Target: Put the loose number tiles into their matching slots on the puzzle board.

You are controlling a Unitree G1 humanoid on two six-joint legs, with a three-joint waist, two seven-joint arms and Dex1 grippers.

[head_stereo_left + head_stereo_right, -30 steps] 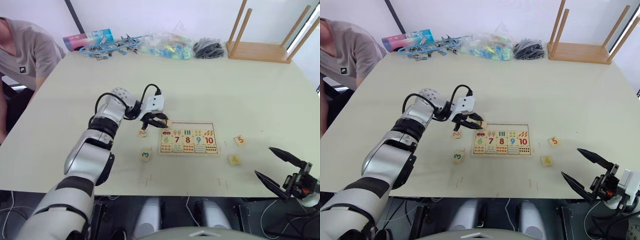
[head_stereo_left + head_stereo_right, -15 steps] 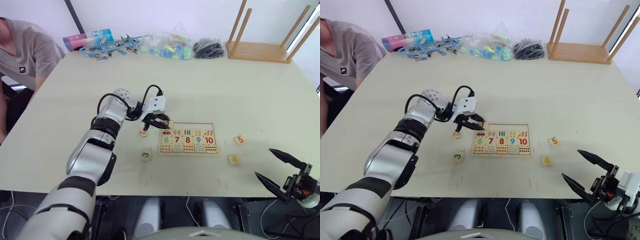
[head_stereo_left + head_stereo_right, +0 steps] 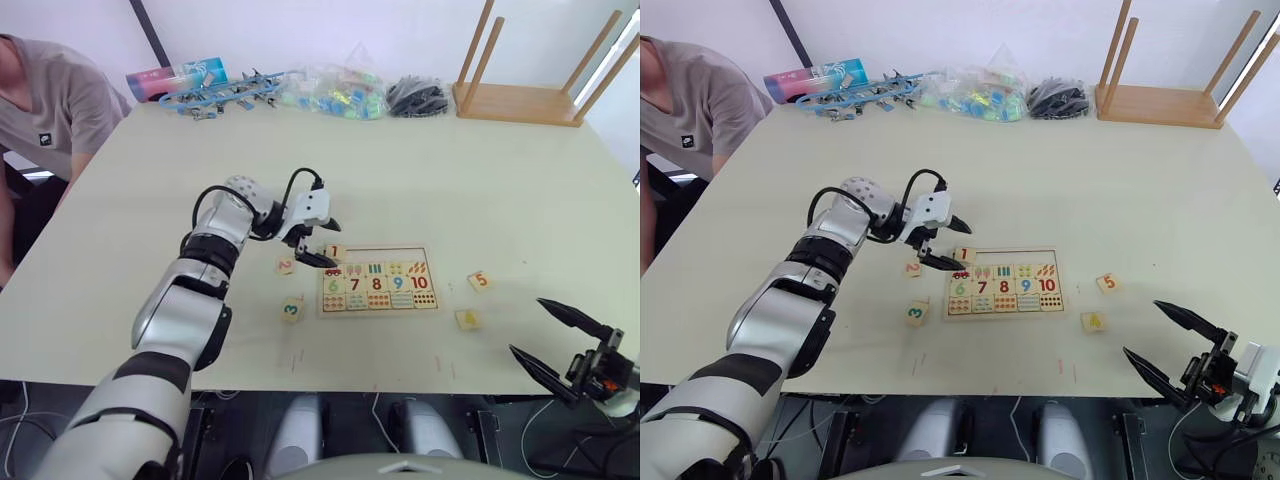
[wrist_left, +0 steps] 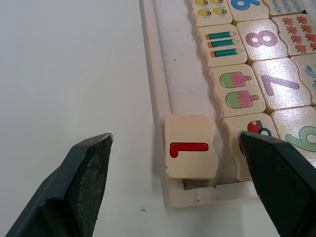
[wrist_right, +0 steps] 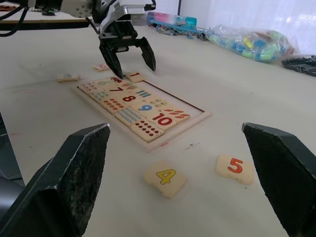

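The puzzle board (image 3: 378, 290) lies mid-table, with tiles 6 to 10 in place and its far row of slots (image 3: 385, 254) bare. The red 1 tile (image 4: 191, 153) lies at that row's left end, at the board's corner, and one edge looks slightly raised. My left gripper (image 3: 336, 246) hovers over it, open, with its fingers (image 4: 84, 182) on either side and not touching it. Tile 2 (image 3: 286, 266) and tile 3 (image 3: 291, 310) lie left of the board. Tile 5 (image 3: 480, 281) and tile 4 (image 3: 467, 319) lie to its right. My right gripper (image 3: 526, 324) hangs open over the table's front right part.
An upturned wooden stool (image 3: 520, 100) stands at the back right. Bags of small parts (image 3: 345, 95), a black clump (image 3: 415, 97) and blue items (image 3: 220, 95) line the back edge. A person (image 3: 50, 100) sits at the far left.
My left gripper has opened and let go of the 1 tile, which now lies at the board's corner. The right arm has not moved.
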